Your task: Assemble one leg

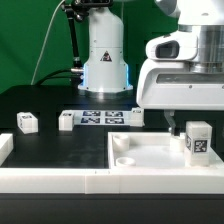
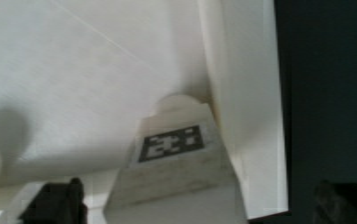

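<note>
Black table (image 1: 40, 100) against green backdrop. White tray (image 1: 140, 150) carries one leg (image 1: 198, 140), upright near its rim, tag facing out. My gripper (image 2: 193, 195) hangs above it, jaws apart.

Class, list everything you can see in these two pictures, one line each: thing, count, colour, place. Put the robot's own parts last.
Legs: four seen, white with black-and-white tags. One stands upright in the tray at the exterior view's right, under the gripper; also seen in the wrist view. Three more lie on the table.
Tray: one, white, raised rim, front of table.
Marker board: one, white with black tags, flat on the table behind the tray.
White part: one, at the exterior view's left edge, mostly cut off.
Table: one, black.
Arm base: one, white, at the back of the table.
Gripper: one, white body, dark fingers apart on either side of the leg, not touching it.
</note>
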You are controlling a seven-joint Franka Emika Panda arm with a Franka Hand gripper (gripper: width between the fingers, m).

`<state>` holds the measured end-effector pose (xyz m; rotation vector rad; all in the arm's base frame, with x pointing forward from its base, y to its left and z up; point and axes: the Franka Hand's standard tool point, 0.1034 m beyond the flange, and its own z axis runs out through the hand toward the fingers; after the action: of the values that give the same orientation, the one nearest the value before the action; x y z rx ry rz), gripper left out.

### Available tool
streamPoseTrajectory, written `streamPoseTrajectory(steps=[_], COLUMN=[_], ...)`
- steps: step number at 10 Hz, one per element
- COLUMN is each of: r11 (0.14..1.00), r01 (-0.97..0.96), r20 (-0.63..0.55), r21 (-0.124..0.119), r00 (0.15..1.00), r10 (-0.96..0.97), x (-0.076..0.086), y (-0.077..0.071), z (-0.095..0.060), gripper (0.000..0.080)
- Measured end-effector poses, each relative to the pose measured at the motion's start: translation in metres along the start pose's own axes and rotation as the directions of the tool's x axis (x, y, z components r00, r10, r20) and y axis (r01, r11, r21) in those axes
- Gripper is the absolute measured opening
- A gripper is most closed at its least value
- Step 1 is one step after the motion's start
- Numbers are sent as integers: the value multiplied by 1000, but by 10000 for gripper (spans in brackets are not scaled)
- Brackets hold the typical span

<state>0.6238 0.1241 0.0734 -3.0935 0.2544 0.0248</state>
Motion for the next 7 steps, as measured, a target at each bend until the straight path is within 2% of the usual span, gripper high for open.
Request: streamPoseTrajectory(steps=[1,2,3,4,6,7], r11=[1000,1000,1000,999,996,975], r01=[0,0,-18,-50,-92,-220], r20=[0,0,0,0,-9,-17], r21=[0,0,0,-2,8,23], r00=[1000,1000,1000,999,996,975], r10=[0,0,18,50,92,221], x=[0,0,0,0,1,1], y=[0,0,0,2,3,4], z=[0,0,0,0,1,1], gripper=[553,405,405,290,290,290])
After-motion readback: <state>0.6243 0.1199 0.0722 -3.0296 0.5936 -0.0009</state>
